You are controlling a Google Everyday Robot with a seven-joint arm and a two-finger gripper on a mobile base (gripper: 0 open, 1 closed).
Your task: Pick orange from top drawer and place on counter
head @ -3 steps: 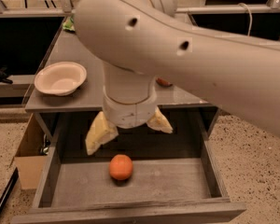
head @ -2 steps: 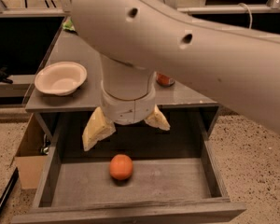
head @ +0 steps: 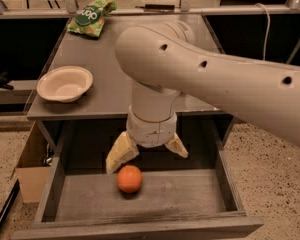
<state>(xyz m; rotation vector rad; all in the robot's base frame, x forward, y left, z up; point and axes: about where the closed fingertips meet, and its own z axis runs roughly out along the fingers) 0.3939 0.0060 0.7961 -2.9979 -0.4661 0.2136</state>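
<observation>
gripper [head: 147,160] splayed above orange [head: 129,179], drawer [head: 192,196] rear hidden

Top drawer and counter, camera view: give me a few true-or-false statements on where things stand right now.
The orange lies inside the open top drawer. True.
The gripper is shut on the orange. False: it hangs open over the top drawer, just behind the orange.
A white bowl sits on the counter. True.
The green snack bag lies in the top drawer. False: it is at the counter's far edge.
</observation>
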